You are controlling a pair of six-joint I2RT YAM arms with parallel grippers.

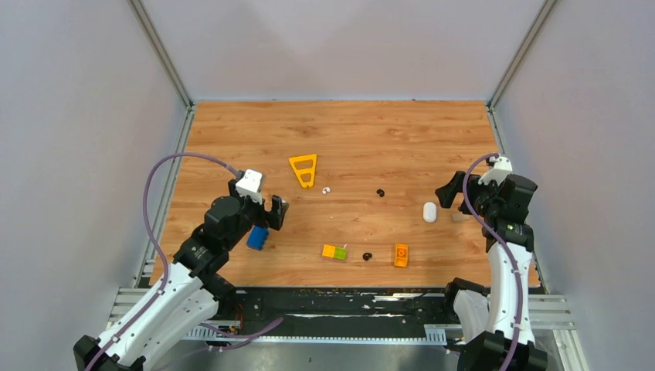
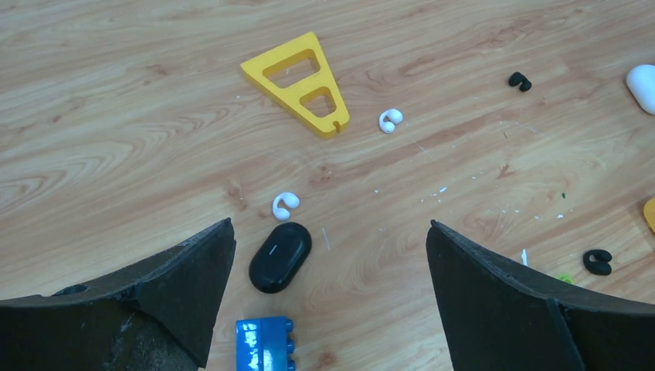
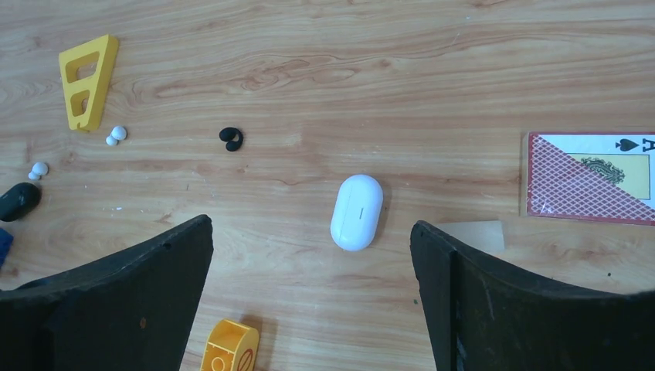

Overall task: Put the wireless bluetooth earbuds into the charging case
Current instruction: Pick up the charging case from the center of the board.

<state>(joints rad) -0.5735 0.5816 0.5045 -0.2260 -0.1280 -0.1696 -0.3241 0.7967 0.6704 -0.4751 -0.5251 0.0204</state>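
The white oval charging case [image 1: 429, 212] lies shut on the table at the right; it also shows in the right wrist view [image 3: 357, 211] and at the edge of the left wrist view [image 2: 643, 86]. Two black earbuds [image 1: 379, 192] [image 1: 367, 256] and a white earbud [image 1: 326, 190] lie mid-table. The left wrist view shows two white earbuds [image 2: 390, 120] [image 2: 284, 205] and both black ones [image 2: 520, 80] [image 2: 597, 262]. My left gripper [image 1: 275, 212] [image 2: 330, 232] is open and empty. My right gripper [image 1: 450, 192] [image 3: 312, 232] is open and empty, just short of the white case.
A black oval case [image 2: 280, 256] and a blue brick [image 1: 257, 237] lie under my left gripper. A yellow triangle [image 1: 303, 169], an orange-green brick [image 1: 334, 252] and an orange brick [image 1: 401, 255] lie around. A playing card [image 3: 591, 178] lies right of the white case.
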